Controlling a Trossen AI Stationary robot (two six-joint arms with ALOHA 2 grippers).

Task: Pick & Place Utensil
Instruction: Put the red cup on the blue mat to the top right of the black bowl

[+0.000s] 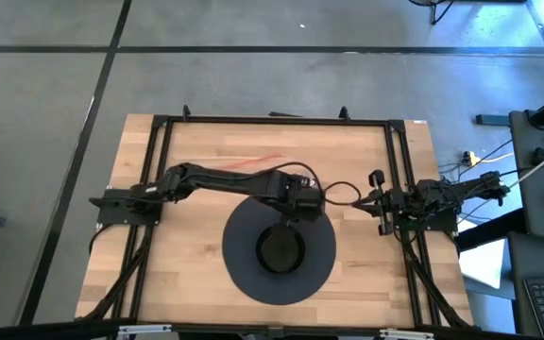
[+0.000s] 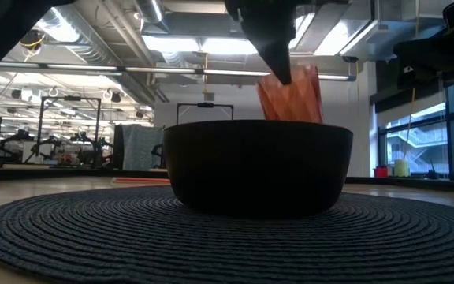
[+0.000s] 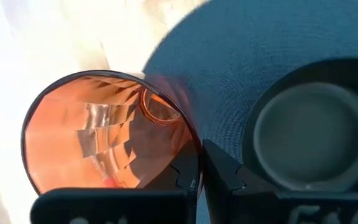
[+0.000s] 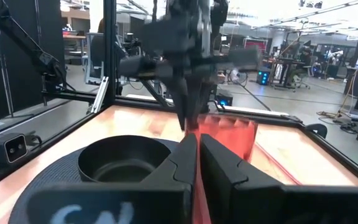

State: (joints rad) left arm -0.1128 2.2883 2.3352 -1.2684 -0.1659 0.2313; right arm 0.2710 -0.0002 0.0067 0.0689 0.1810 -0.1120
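An orange, faceted, see-through cup (image 3: 104, 137) stands mouth up just beyond the far edge of a black bowl (image 1: 280, 249), which rests on a round dark woven mat (image 1: 244, 264). My left gripper (image 1: 302, 198) is above the mat's far edge, shut on the cup's rim. The low view shows the cup (image 2: 294, 95) behind the bowl (image 2: 258, 166), its base hidden. My right gripper (image 4: 197, 155) waits at the table's right edge, shut and empty. My left gripper holds the cup by its rim (image 3: 196, 149), on the side nearest the bowl. One finger (image 3: 225, 174) is outside the wall and the other is inside. The fingers come from above, pointing down. The cup stays upright; the bowl hides whether its base is lifted.
A thin red streak (image 1: 258, 161) lies on the wood at the far side of the table. Black frame rails (image 1: 395, 170) run along the table's edges. Bare wood (image 1: 187, 236) lies to the left of the mat.
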